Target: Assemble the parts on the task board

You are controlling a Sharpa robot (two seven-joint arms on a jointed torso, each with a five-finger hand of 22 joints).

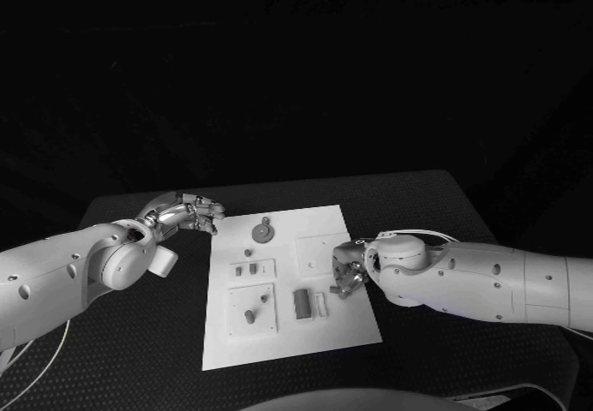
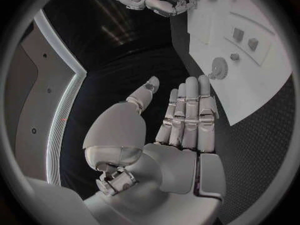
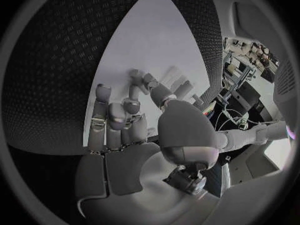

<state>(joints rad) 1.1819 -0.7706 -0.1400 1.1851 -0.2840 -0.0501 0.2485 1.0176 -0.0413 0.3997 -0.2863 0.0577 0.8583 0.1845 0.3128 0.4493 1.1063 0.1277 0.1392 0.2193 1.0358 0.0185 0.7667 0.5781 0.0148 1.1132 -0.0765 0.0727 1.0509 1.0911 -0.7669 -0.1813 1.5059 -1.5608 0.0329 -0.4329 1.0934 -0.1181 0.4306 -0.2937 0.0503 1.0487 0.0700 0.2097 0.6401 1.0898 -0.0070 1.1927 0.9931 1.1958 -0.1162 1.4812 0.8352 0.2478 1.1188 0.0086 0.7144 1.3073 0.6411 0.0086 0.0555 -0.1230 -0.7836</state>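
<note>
On the black counter (image 1: 136, 351) lies one white task board (image 1: 287, 338), with roughly half a dozen small grey parts (image 1: 302, 301) on it; an exact count escapes me. They look light, rigid and slick, best pinched across their narrow sides. Left hand (image 1: 188, 211) hovers off the board's far left corner, fingers extended, holding nothing. Right hand (image 1: 350, 276) works over the board's right side; whether it holds a part I cannot tell.

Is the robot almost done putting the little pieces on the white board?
Hard to say, but not finished. Some parts already sit on the board, including a round one near the far edge. The right hand is down over the board's right side, working by a part; whether it grips anything is hidden. The left hand waits open beside the board, holding nothing.
</note>
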